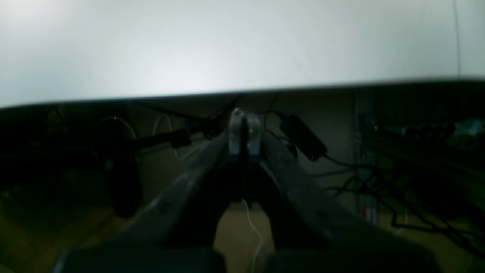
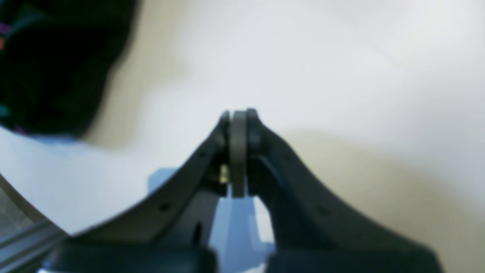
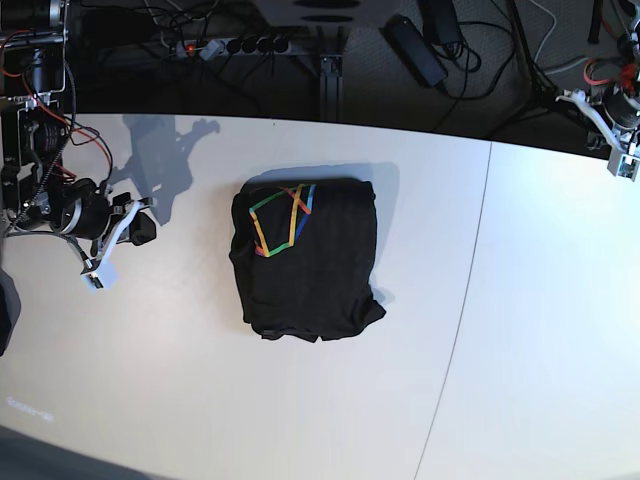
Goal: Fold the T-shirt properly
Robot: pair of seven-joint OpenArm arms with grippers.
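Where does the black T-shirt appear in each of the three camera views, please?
Base: the T-shirt lies folded at the middle of the table, rainbow print up, clear of both arms.
Right wrist: its dark edge, blurred, fills the upper left corner, away from the shut right gripper.
Left wrist: not in it.
Shared landmark: the white table, seen in all three views.
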